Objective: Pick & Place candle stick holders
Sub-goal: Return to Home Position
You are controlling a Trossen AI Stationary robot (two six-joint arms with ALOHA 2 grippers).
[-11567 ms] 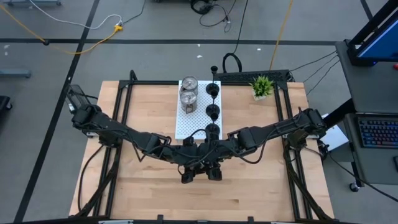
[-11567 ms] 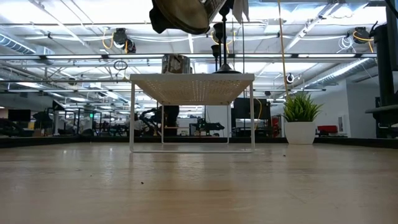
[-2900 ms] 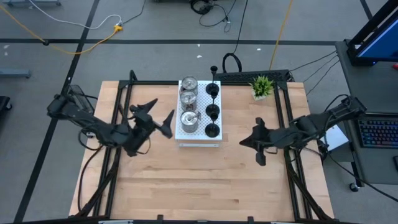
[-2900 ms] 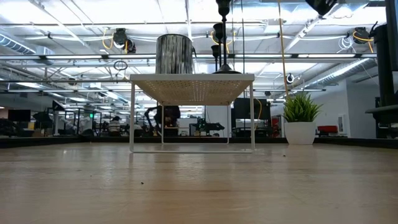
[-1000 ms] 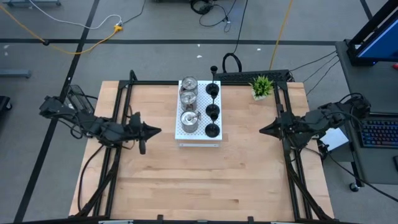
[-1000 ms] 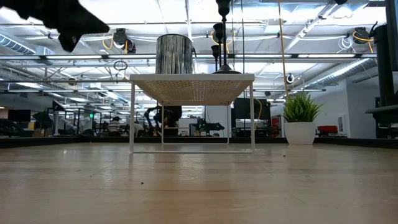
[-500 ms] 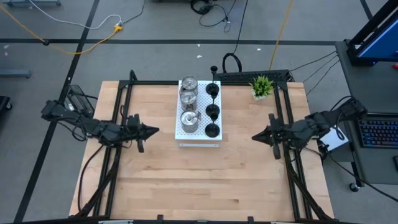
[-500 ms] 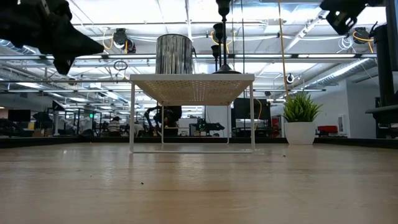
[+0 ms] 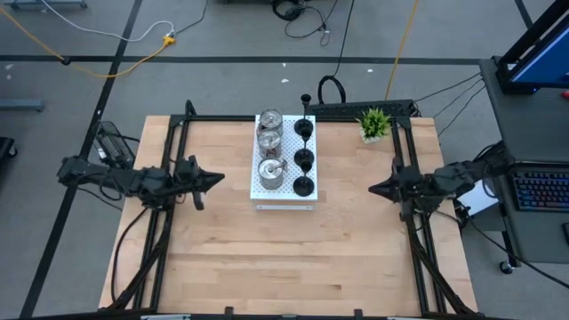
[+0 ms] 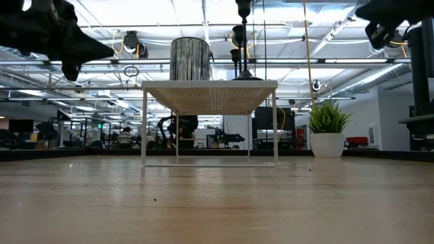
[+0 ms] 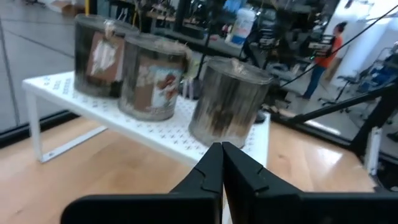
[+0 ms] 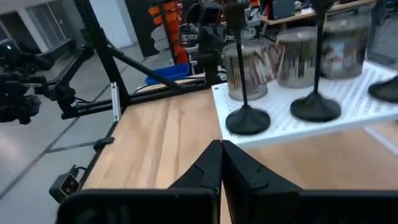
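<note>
Pulled back from the shelf since about three seconds ago, both arms, and drawn slightly farther toward the worktop's sides than half a second ago. Third silver holder, off the shelf eleven seconds back, now standing with the others.

On the left half of the white perforated shelf, three silver candle stick holders in a close row, upright. On the right half, three black candle stick holders in a matching row, each on its round base and apart from the next. All six on the shelf, none on the bare wood.

Reddish-brown labels on the silver ones, seen best from the left wrist, with the writing too blurred to read. Thin black stems and round bases clearest from the right wrist. From the low view, just one silver holder and the black stems above the shelf top, with the shelf raised on thin white legs.

Left tool fully closed and empty, fingers pressed together, hovering over the worktop left of the shelf and pointing at it. Right tool likewise closed and empty, right of the shelf, well apart from it.

Small green potted plant near the worktop's far right corner, apart from the shelf. Person in an orange top in the room beyond, in the left wrist view only.
</note>
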